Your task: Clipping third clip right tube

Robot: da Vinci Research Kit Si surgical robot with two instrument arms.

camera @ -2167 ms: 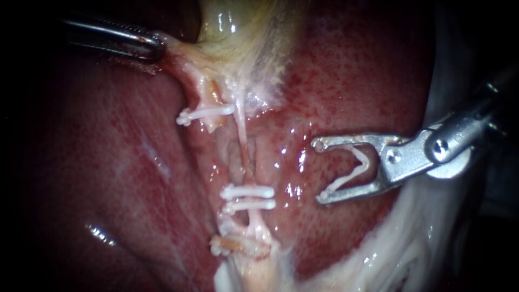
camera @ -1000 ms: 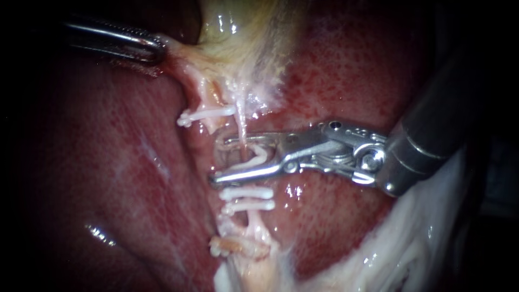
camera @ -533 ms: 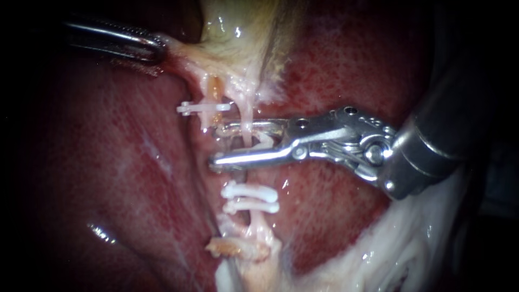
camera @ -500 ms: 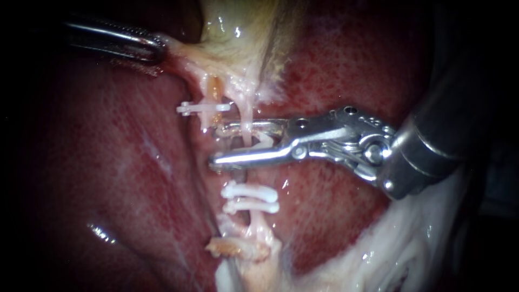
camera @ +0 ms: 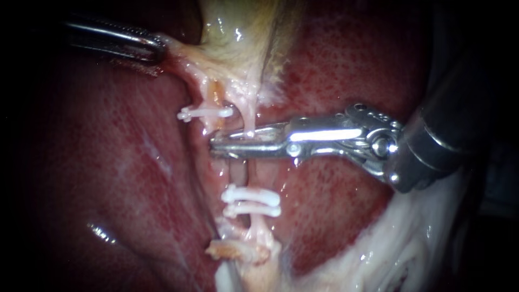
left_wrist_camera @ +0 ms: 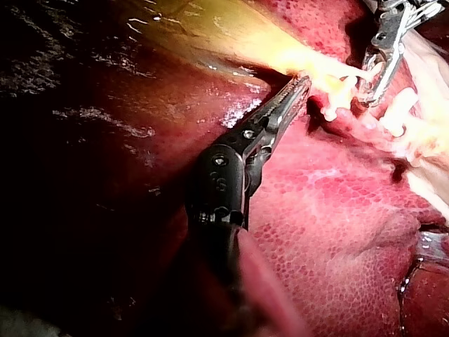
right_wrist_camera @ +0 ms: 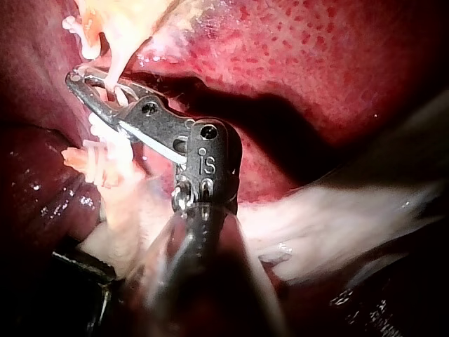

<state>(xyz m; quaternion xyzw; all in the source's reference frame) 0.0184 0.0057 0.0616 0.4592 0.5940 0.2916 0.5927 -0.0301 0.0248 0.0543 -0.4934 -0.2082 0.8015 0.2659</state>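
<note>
- Mottled red liver [camera: 351,70] as background, with yellowish gallbladder [camera: 243,32] at top.
- Left instrument [camera: 154,47]: pincer clamped on gallbladder's lower edge.
- Right instrument [camera: 216,145]: pincer squeezed together across right tube [camera: 248,116], touching it from both sides.
- Right tube upright at centre, gripped above two white clips [camera: 251,196], near single clip [camera: 208,113].

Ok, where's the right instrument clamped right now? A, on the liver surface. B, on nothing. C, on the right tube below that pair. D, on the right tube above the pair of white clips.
D: the right instrument is closed across the right tube, with the pair of white clips lower down the same tube.
</note>
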